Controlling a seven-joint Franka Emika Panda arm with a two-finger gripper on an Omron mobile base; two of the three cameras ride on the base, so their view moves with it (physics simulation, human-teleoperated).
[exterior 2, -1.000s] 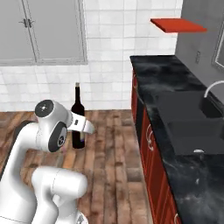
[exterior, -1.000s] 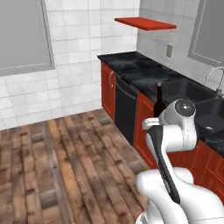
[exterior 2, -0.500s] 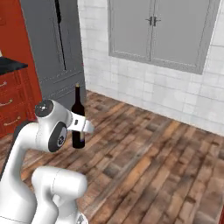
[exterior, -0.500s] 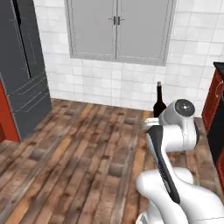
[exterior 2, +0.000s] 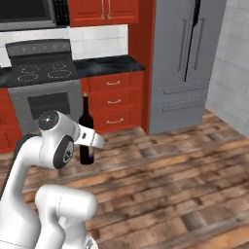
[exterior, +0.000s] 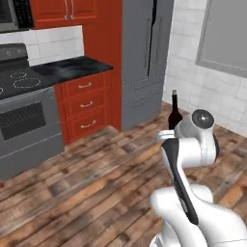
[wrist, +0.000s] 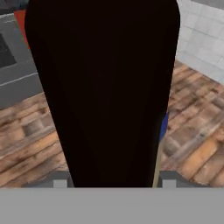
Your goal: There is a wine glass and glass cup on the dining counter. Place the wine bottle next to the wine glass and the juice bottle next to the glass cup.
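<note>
One wine bottle (exterior 2: 86, 131), upright, is clamped in the one gripper (wrist: 112, 181) above the wood floor (exterior 2: 185, 170).

No readable text, brand, number or sign is showing anywhere; the wine bottle (exterior 2: 86, 133) is presenting only dark glass, its label unreadable.

In the left base view, you can see just the neck and shoulder of the wine bottle (exterior: 174, 112); the arm hides its lower body. In the hand view, its top and base are cut off.
</note>
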